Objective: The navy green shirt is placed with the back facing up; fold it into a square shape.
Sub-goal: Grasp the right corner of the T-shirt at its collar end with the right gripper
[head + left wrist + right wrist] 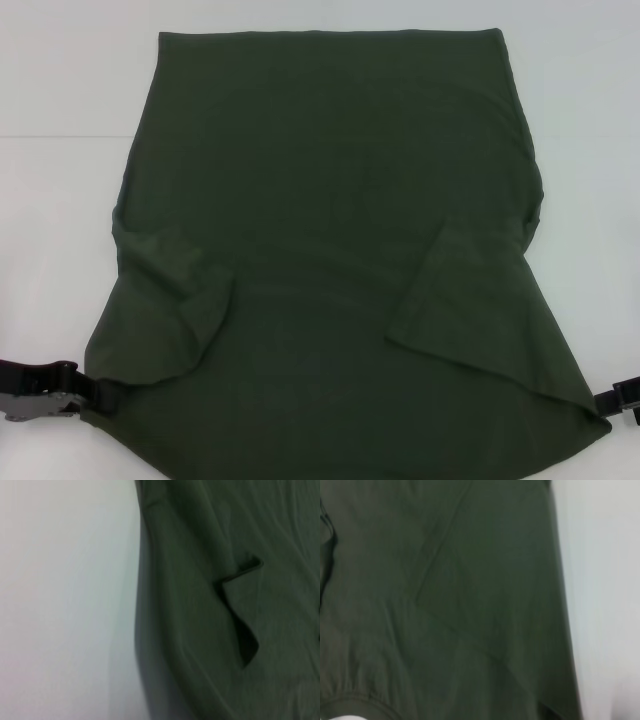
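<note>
A large dark olive-green soft fabric shirt [330, 220] lies spread across a white table [60, 80], plain side up, filling most of the head view from the far straight hem to the near edge of the picture. Both short sleeves are folded inward over the body: the left sleeve flap [180, 305] lies on the near left part, the right sleeve flap [470, 300] on the near right part, each showing as a slanted panel with a shadowed edge. The cloth narrows slightly toward the far hem and flares toward the near corners.

At the near left corner of the shirt, the left gripper [95, 395], black with a grey metal body, meets the fabric's edge; its tip disappears into or under the cloth, and it is clenched on the fabric. At the near right corner, the right gripper [612, 400], a black piece entering from the picture's edge, touches the corner point of the shirt; its claw state cannot be told.

The left wrist view shows the shirt's edge [145, 605] running against the bare white table [65, 605], with a folded sleeve edge [240, 610] lifted into a small dark pocket. The right wrist view shows smooth green cloth [445, 595] with faint fold lines and a strip of white table [605, 590] beside it.
</note>
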Controlling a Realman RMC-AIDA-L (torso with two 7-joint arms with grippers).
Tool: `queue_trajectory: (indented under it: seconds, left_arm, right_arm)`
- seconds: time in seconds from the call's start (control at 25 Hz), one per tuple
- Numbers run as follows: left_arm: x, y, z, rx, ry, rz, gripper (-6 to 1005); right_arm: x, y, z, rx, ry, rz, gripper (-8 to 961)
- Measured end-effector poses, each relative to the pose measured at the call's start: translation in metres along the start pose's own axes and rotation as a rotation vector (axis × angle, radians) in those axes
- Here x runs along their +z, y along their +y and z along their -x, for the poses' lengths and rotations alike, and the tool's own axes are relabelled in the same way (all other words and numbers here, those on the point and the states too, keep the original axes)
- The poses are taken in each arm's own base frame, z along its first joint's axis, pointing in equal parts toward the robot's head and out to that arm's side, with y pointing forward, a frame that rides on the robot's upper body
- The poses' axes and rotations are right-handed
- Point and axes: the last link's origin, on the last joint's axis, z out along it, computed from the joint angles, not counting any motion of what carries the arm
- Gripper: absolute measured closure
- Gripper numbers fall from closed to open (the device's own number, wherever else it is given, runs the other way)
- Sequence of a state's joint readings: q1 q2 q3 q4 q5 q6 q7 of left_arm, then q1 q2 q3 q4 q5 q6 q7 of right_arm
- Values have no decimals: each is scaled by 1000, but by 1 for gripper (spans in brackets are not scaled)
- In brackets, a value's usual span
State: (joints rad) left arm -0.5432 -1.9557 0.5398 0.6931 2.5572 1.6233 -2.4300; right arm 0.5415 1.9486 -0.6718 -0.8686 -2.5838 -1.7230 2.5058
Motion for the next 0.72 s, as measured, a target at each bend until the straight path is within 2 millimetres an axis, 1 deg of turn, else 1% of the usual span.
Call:
queue_trajectory:
  seconds: [0.28,0.44,0.72]
  left_arm:
    - [0,0,-1,1,1,-1,956]
    - [0,0,-1,5,1,-1,955]
    - [1,0,-1,5,3,-2,955]
  right_arm:
    - [13,6,1,-39,4,1,207]
    - [17,4,-1,-41,10,-11,214]
    - [16,0,-1,-33,-3,-25,227]
